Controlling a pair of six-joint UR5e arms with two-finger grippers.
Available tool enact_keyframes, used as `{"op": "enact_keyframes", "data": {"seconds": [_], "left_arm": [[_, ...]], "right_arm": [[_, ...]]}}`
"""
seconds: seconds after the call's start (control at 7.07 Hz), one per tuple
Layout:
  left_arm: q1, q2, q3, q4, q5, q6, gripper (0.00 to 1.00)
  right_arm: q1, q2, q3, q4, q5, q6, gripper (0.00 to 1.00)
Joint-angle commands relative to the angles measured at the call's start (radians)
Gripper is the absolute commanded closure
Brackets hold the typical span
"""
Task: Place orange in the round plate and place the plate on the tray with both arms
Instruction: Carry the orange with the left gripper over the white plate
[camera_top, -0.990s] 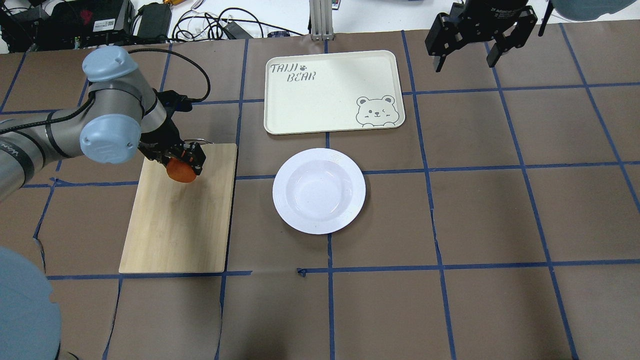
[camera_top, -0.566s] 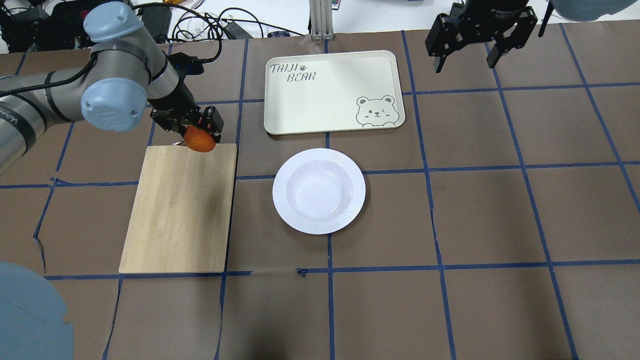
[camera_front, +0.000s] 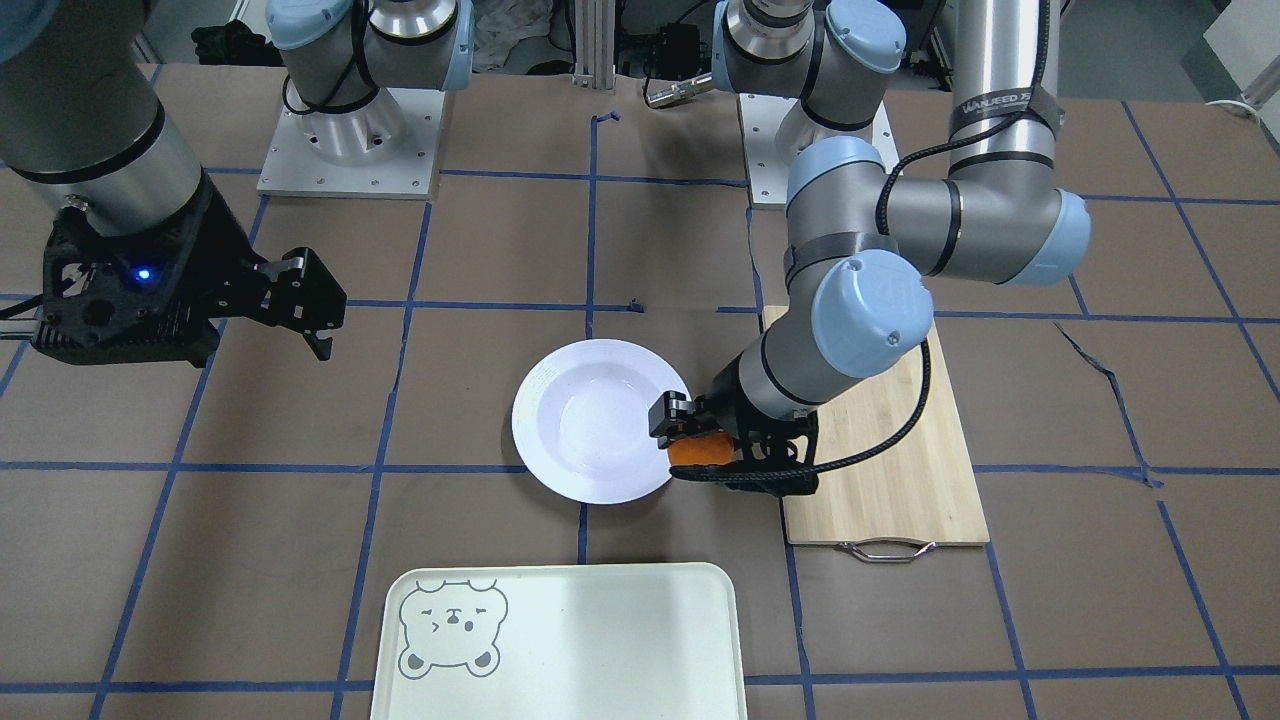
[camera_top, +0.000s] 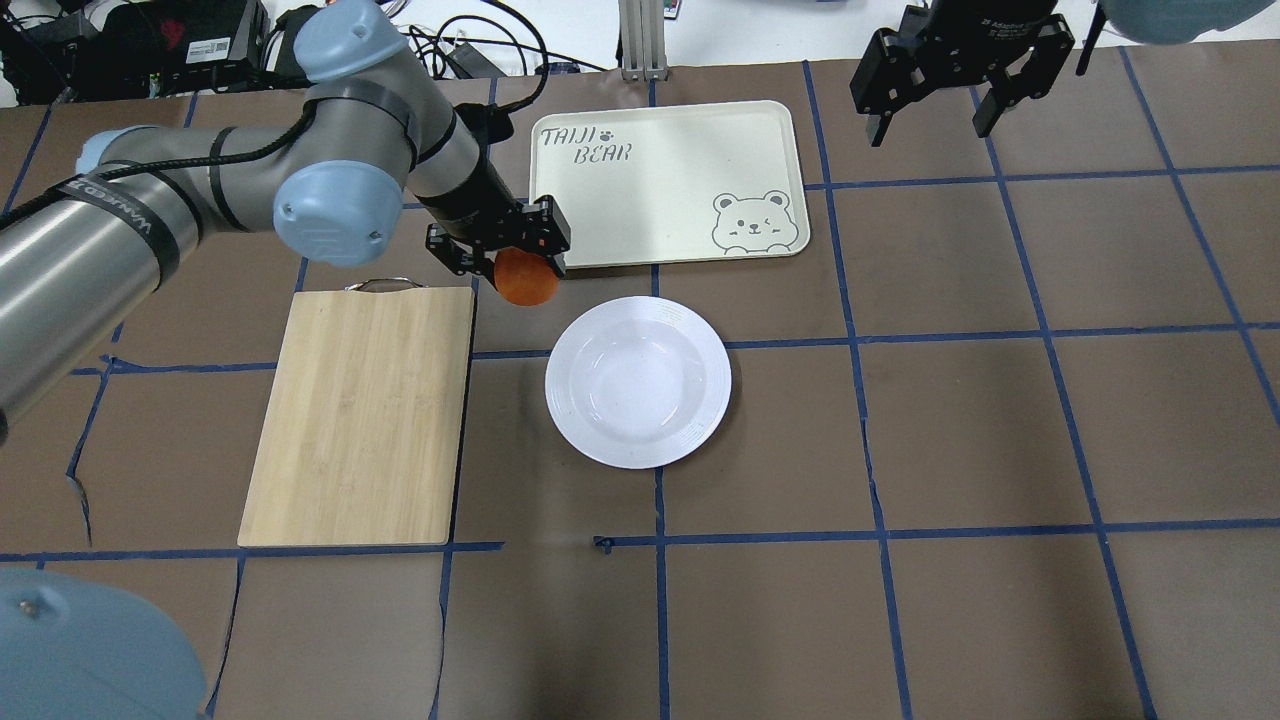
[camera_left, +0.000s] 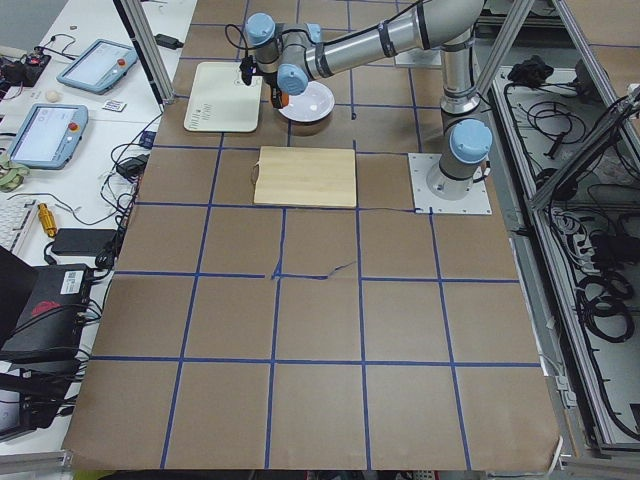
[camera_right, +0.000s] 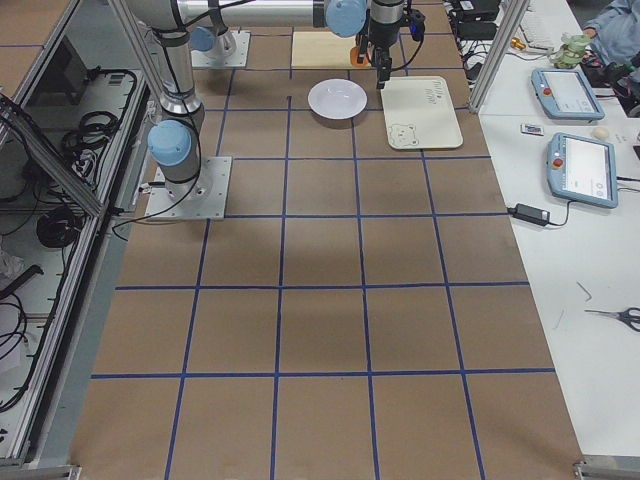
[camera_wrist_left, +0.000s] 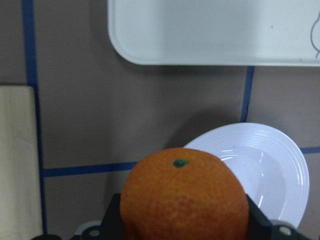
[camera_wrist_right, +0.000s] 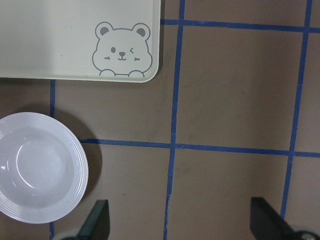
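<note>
My left gripper (camera_top: 513, 262) is shut on the orange (camera_top: 526, 279), held in the air between the cutting board and the round plate (camera_top: 637, 381). The front view shows the orange (camera_front: 699, 450) just beside the plate's rim (camera_front: 530, 400). From the left wrist camera the orange (camera_wrist_left: 184, 195) fills the foreground, with the plate (camera_wrist_left: 270, 167) and the tray (camera_wrist_left: 210, 35) beyond it. The white plate sits empty on the table, near the pale tray (camera_top: 665, 185) with its bear face. My right gripper (camera_top: 932, 120) hangs open high at the far right, off the tray's corner.
A bamboo cutting board (camera_top: 360, 415) with a metal handle lies left of the plate, bare. Cables and black boxes (camera_top: 150, 45) line the table's far edge. Blue tape lines cross the brown table cover.
My left arm has carried the orange off the cutting board, first away from me and then right, to a spot by the plate's upper left. The right arm has stayed still.
</note>
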Motion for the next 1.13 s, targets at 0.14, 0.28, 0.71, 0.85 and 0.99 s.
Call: {"op": "enact_keyframes", "data": {"seconds": [0.14,0.28,0.71,0.85,0.99], "left_arm": [[-0.043,-0.030,-0.136,0.223,-0.103,-0.103,1.00],[-0.078,-0.030,-0.150,0.253,-0.102,-0.152,1.00],[-0.120,-0.038,-0.149,0.257,-0.096,-0.236,0.01],[-0.120,-0.024,-0.146,0.258,-0.096,-0.260,0.00],[-0.118,-0.015,-0.138,0.254,-0.093,-0.261,0.00]], "right_arm": [[0.001,0.000,0.000,-0.002,0.000,-0.001,0.00],[0.001,0.000,0.000,-0.003,0.000,-0.002,0.00],[0.001,0.000,0.000,-0.008,0.000,-0.004,0.00],[0.001,0.000,0.000,-0.009,0.000,-0.004,0.00],[0.001,0.000,0.000,-0.009,-0.002,0.002,0.00]]}}
